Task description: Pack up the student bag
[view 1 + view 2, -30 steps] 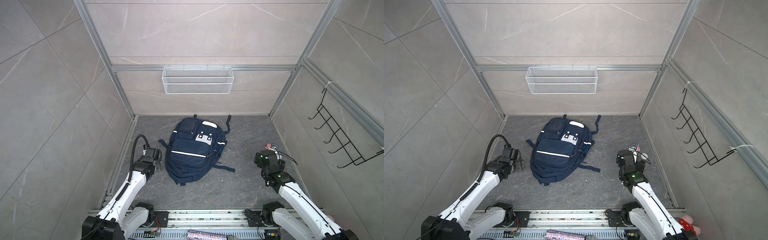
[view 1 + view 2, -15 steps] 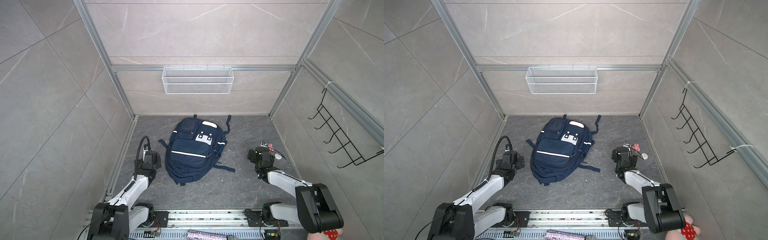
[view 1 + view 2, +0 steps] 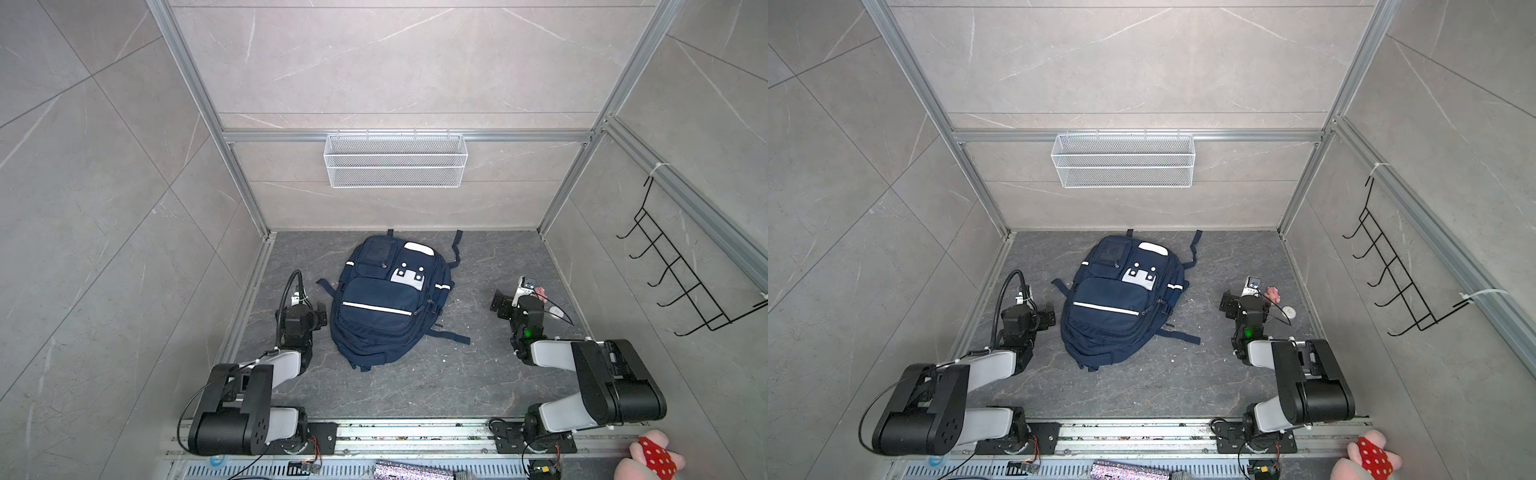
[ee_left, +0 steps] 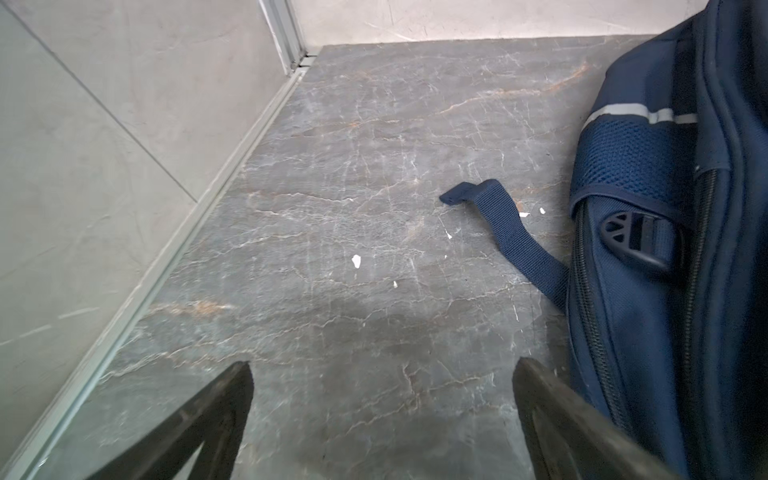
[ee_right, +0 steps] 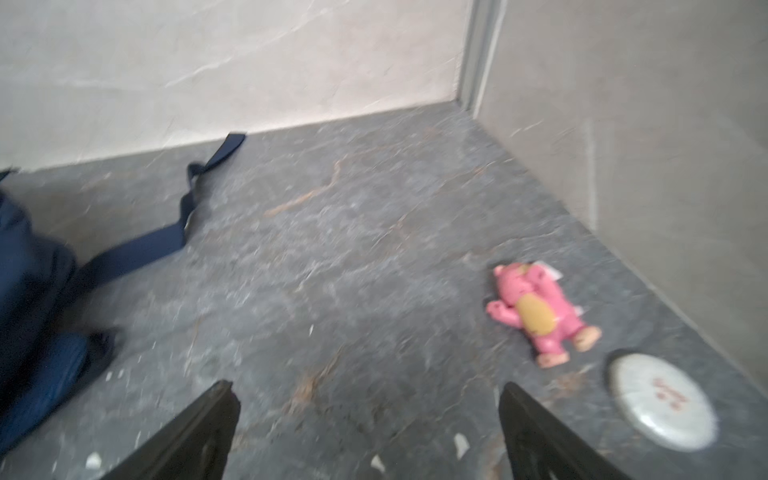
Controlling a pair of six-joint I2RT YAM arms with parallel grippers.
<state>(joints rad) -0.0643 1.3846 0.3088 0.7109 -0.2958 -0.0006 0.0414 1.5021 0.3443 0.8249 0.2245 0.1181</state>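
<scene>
The student bag (image 3: 384, 299) lies flat and front up at the centre of the floor (image 3: 415, 386) in both top views, its bottom toward the back wall; it sits exactly where the views from a second ago show it, and its front pockets look zipped; the change is in the arms, which a second ago reach out raised on either side of the bag and now sit folded low, elbows brought forward and inward, away from the rail at the bottom edge; the left gripper (image 4: 382, 365) hangs just beside the bag's flank, which fills the right edge of the left wrist view, its jaws spread wide and empty after widening the last little way within this second; the right gripper (image 5: 368, 385) is equally wide apart with nothing between its fingers, well clear of the bag; a loose strap (image 4: 511, 232) trails on the floor; a pink toy (image 5: 540, 311) and a white disc (image 5: 660, 401) lie outside the bag, at the right of the right wrist view; I judge the arms are coming down to start work, so these two are perhaps still to be packed
</scene>
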